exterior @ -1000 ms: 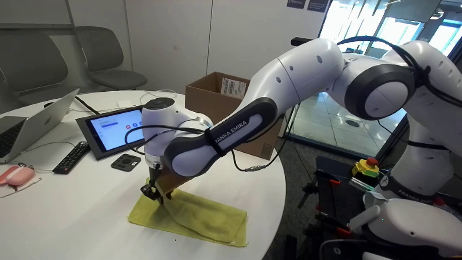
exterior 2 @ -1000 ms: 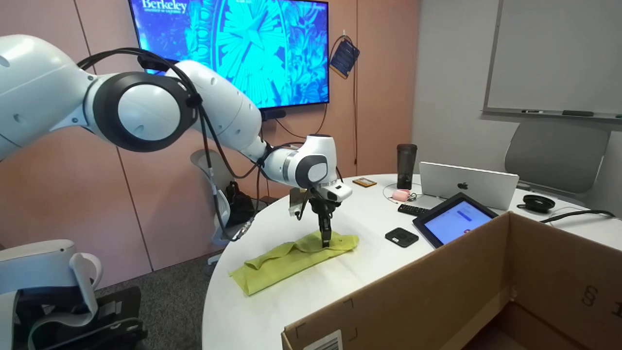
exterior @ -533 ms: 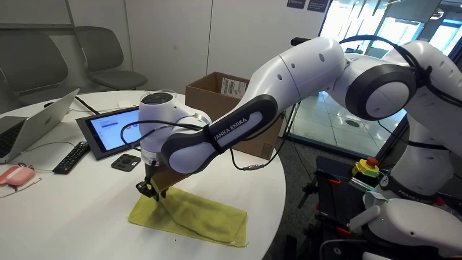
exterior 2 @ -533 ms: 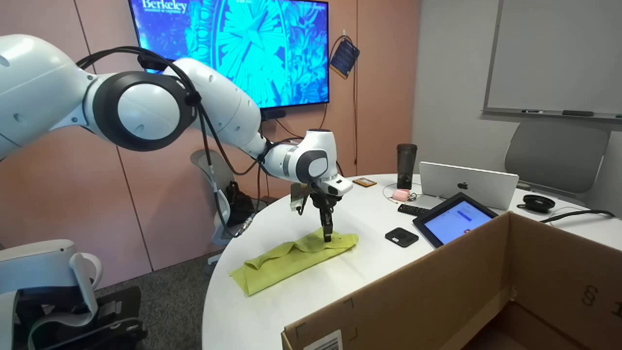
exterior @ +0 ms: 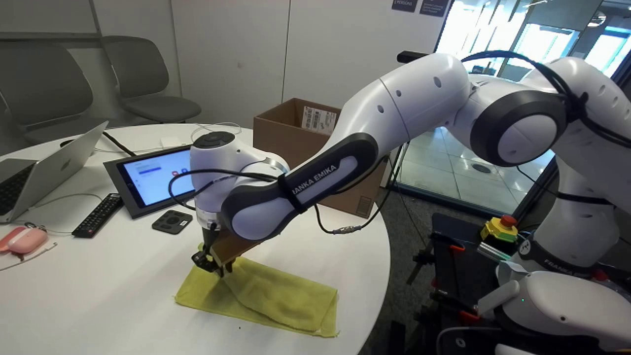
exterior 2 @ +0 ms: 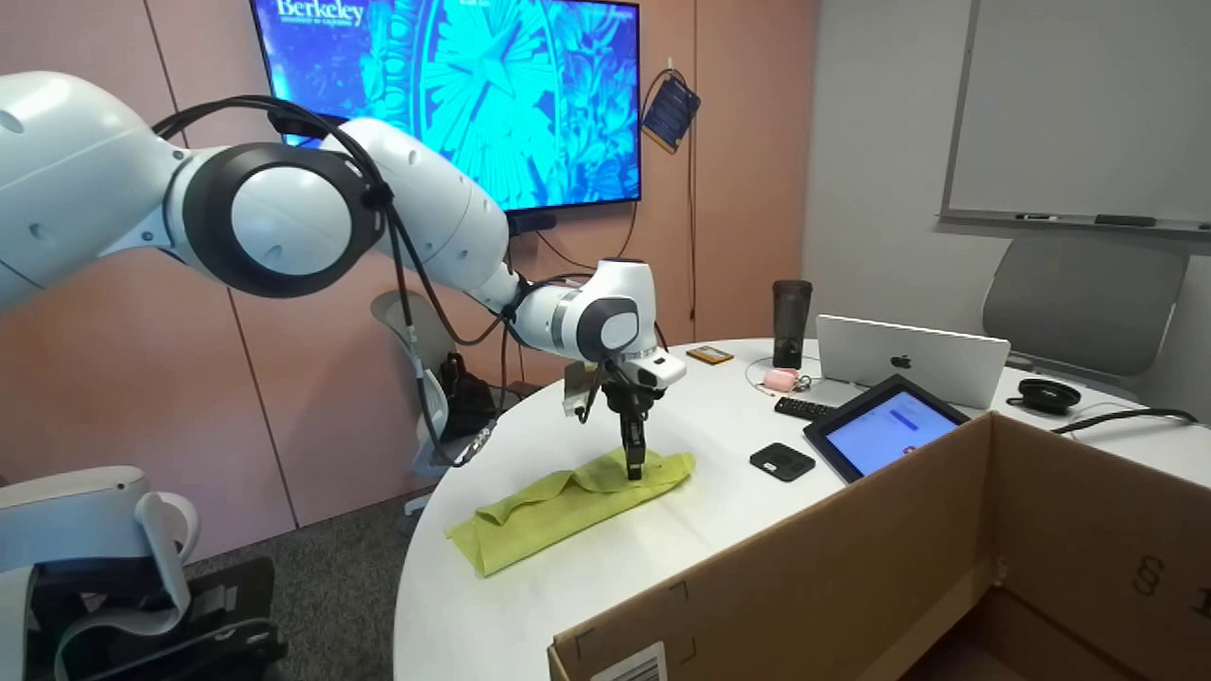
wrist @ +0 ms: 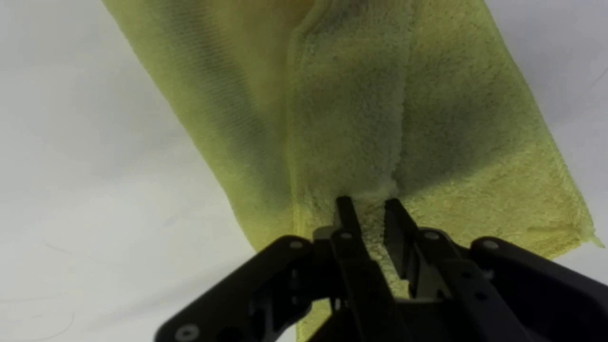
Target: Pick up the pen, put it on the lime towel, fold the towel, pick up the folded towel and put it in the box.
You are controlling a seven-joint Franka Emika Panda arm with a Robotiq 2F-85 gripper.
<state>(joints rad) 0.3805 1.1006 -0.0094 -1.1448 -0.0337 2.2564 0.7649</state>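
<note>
The lime towel point(exterior: 281, 296) lies folded on the white table in both exterior views point(exterior 2: 544, 534), with loose layers and a raised fold. It fills the middle of the wrist view point(wrist: 465, 156). My gripper point(wrist: 364, 202) points down at the towel's end away from the robot base. Its fingers stand partly open with a narrow gap, and towel shows between them. In both exterior views the fingertips point(exterior: 224, 271) are at the towel's surface point(exterior 2: 635, 473). The brown cardboard box point(exterior: 278, 143) stands open at the table's edge, near the camera in an exterior view point(exterior 2: 814, 577). The pen is hidden or out of view.
A tablet point(exterior: 153, 180), a small black square device point(exterior: 172, 222), a remote point(exterior: 98, 215) and a laptop point(exterior: 54, 172) stand on the table point(exterior: 123, 305). A pink earbud case point(exterior: 28, 240) and a dark tumbler point(exterior 2: 791, 323) are also there.
My gripper rose slightly half a second ago and is now lower again at the towel. Its fingers look a little closer together. The towel's far end has shifted very slightly.
</note>
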